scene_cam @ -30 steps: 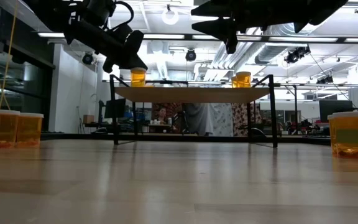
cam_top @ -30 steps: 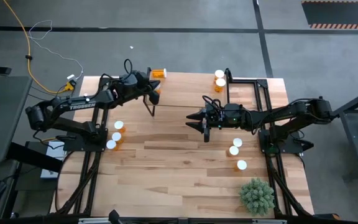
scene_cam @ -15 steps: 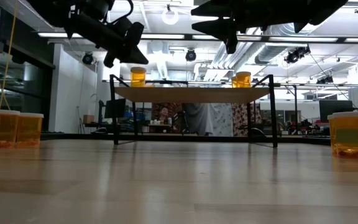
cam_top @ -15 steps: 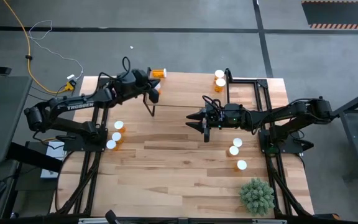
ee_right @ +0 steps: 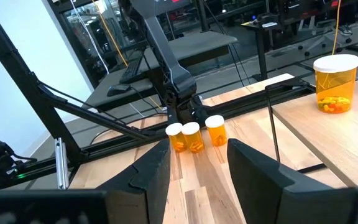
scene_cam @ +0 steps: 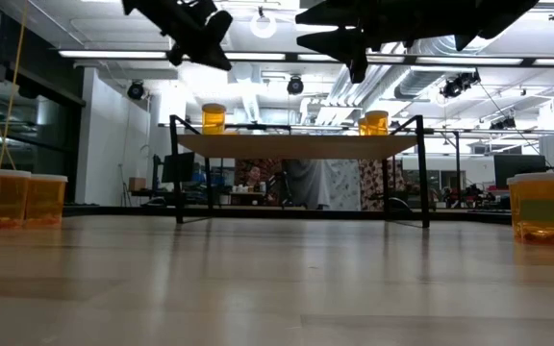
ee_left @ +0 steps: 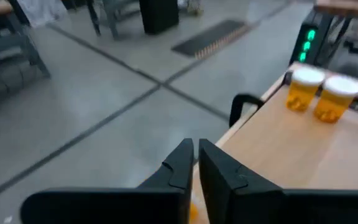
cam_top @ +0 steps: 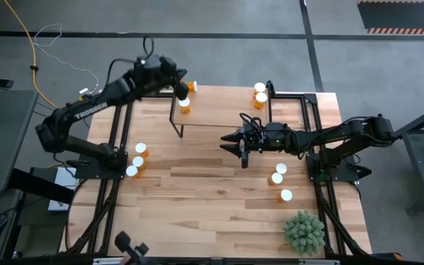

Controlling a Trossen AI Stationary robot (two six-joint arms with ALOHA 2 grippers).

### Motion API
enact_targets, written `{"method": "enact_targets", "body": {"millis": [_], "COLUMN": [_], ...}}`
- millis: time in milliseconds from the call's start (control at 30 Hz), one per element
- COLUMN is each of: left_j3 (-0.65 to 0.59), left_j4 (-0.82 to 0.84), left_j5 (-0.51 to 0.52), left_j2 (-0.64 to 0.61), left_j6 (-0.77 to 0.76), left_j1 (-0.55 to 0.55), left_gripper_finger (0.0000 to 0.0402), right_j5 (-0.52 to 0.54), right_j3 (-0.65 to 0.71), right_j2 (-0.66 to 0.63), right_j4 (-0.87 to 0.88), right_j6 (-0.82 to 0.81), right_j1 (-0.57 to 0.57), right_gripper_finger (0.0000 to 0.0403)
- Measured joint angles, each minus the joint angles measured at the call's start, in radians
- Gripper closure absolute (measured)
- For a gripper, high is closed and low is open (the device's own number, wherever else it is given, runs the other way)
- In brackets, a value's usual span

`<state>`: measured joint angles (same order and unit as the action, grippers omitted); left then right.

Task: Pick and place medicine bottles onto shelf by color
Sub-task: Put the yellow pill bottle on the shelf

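Observation:
The shelf (scene_cam: 296, 145) stands at the table's far side. One orange medicine bottle (cam_top: 185, 105) with a white cap stands on its left end, and two bottles (ee_left: 319, 93) stand on its right end. My left gripper (cam_top: 182, 87) hangs shut, high above the left-end bottle (scene_cam: 214, 118), touching nothing. Another bottle (cam_top: 192, 86) shows at the far edge, partly hidden by that arm. My right gripper (ee_right: 197, 149) waits open over the table's middle, level, nothing between its fingers. Three bottles (cam_top: 137, 160) stand on the table at the left and three (cam_top: 278, 177) at the right.
A green spiky plant (cam_top: 304, 232) sits at the near right corner. The shelf's thin black legs (scene_cam: 177, 173) stand on the tabletop. Bare wood (cam_top: 212, 199) lies between the two bottle groups toward the near edge.
My left gripper has risen well above the bottle on the shelf's left end and drifted toward the table's far edge. That bottle stays standing on the shelf, now uncovered in the high view.

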<state>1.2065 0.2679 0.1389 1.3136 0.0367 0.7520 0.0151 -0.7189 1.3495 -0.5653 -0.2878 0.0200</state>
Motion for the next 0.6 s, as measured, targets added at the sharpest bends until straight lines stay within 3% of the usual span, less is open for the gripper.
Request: {"method": "enact_targets", "body": {"millis": [167, 333, 600], "left_j3": [0.19, 0.34, 0.481], "left_j4": [0.211, 0.395, 0.549], "left_j5": [-0.09, -0.132, -0.142], "left_j2": [0.133, 0.295, 0.495], "left_j6": [0.013, 0.038, -0.004], "left_j1": [0.062, 0.102, 0.137], "left_gripper_finger": [0.033, 0.0248, 0.012], "right_j5": [0.0, 0.0, 0.0], "right_j3": [0.0, 0.0, 0.0], "right_j2": [0.0, 0.0, 0.0], "right_j4": [0.0, 0.003, 0.02], "right_j6": [0.0, 0.0, 0.003], "right_j1": [0.0, 0.0, 0.0], "right_gripper_finger": [0.0251, 0.0251, 0.0251]}}
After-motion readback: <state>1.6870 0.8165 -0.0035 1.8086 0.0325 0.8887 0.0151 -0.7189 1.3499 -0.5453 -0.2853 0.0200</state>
